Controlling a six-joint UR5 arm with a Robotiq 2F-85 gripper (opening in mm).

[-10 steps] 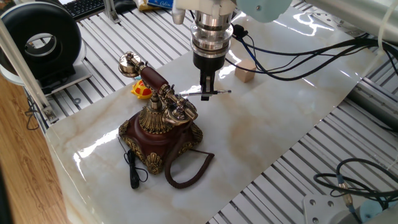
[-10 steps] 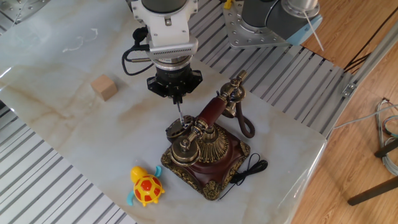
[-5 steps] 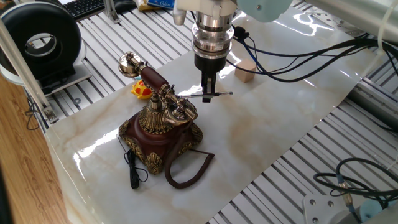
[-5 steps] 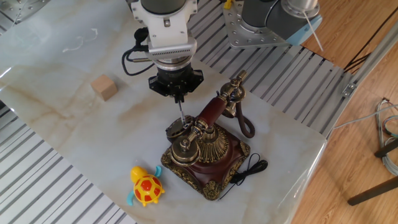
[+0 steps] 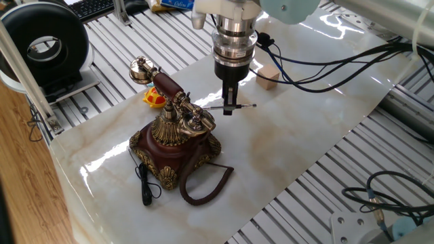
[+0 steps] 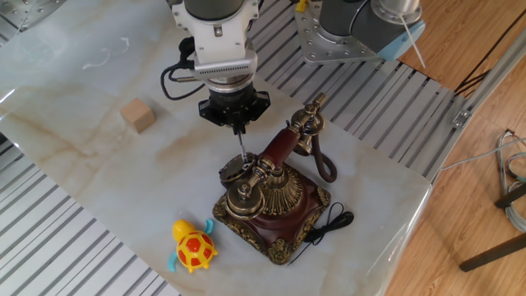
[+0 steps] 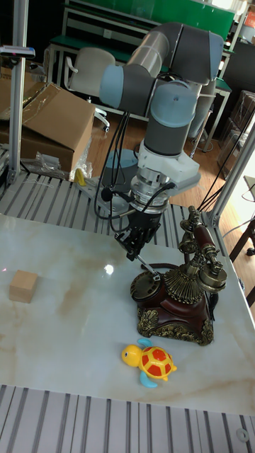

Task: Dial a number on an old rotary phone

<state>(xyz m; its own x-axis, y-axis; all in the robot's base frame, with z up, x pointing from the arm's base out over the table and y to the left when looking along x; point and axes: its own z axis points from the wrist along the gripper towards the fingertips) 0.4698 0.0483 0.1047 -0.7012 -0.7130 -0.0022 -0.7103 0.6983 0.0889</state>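
Observation:
The old rotary phone [image 5: 175, 144] stands on the marble sheet, its red-and-brass handset [image 6: 279, 146] resting on the cradle and its coiled brown cord [image 5: 203, 183] trailing in front. My gripper [image 5: 230, 95] hangs just beside the phone's dial side, shut on a thin silver stylus [image 5: 237, 106]. In the other fixed view the stylus [image 6: 243, 148] slants down from the gripper [image 6: 236, 125] toward the dial [image 6: 234, 171]. The tall fixed view shows the stylus tip [image 7: 147, 267] right above the dial [image 7: 144, 284]; whether it touches is unclear.
A wooden block [image 6: 138, 115] lies on the marble away from the phone. A yellow toy turtle [image 6: 193, 247] sits close to the phone's base. Black cables [image 5: 319, 64] run from the arm across the table. Slatted aluminium [image 6: 74, 238] borders the marble sheet.
The gripper and its stylus have shifted a little sideways along the dial side of the phone. The phone, block and turtle have not moved.

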